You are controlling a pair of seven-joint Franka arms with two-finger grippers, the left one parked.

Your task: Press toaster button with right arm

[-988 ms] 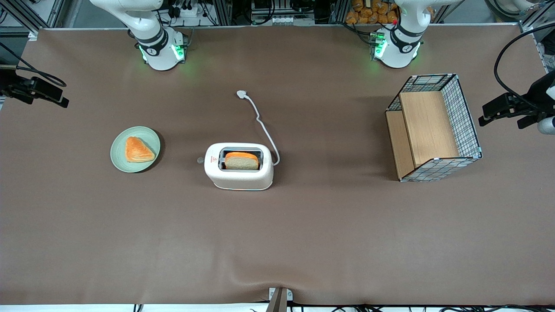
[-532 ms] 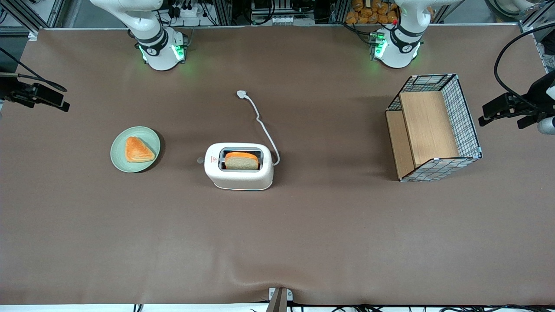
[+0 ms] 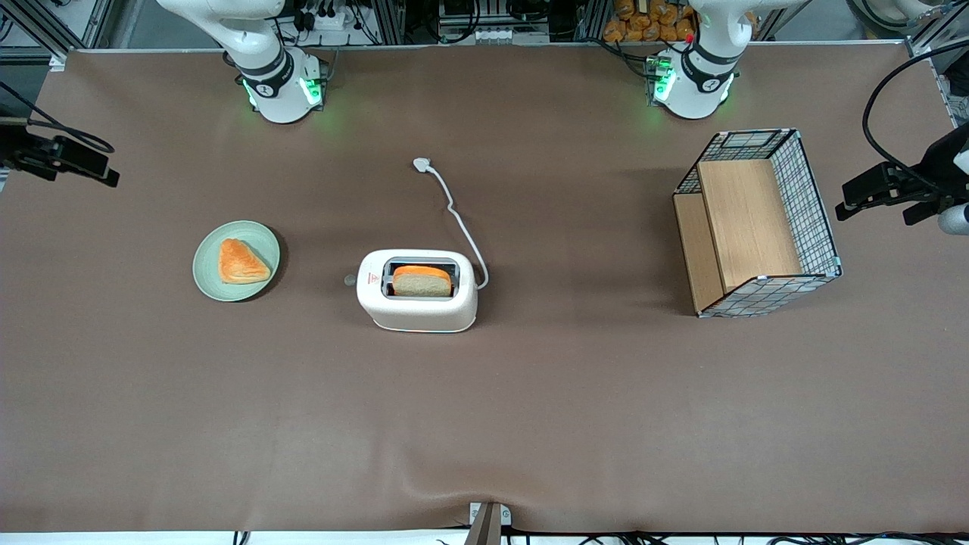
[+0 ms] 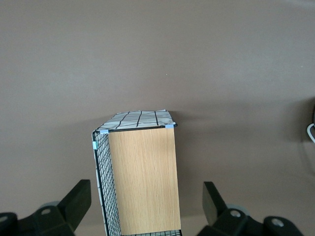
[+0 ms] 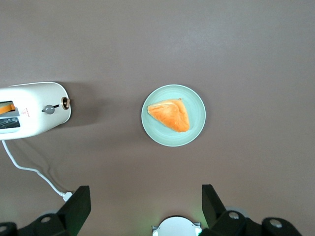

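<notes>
The toaster (image 3: pixel 417 291) stands upright near the middle of the brown table (image 3: pixel 484 424), with a slice of bread (image 3: pixel 422 281) seated in its grey-rimmed slot. The toaster button (image 3: pixel 349 280) is a small grey knob projecting from the short end that faces the working arm's end of the table, next to the red mark on the top surface. The thin white cord (image 3: pixel 462 227) leaves the opposite short end and runs away from the front camera to the white plug (image 3: pixel 421 163), which lies flat on the table. A pale green plate (image 3: pixel 208 276) carrying a triangular pastry (image 3: pixel 241 262) sits beside the toaster, toward the working arm's end of the table and well apart from the button. A wire basket (image 3: pixel 810 204) with wooden panels stands toward the parked arm's end of the table. The right arm (image 3: pixel 250 45) rises from its base at the table edge farthest from the front camera. The gripper (image 5: pixel 146 206) hangs high above the table, well apart from the toaster, at the working arm's end. Its two black fingers (image 5: pixel 76 204) are spread wide with nothing between them. In the right wrist view, the plate and the toaster's button end both lie below the gripper, and nothing touches the button.
</notes>
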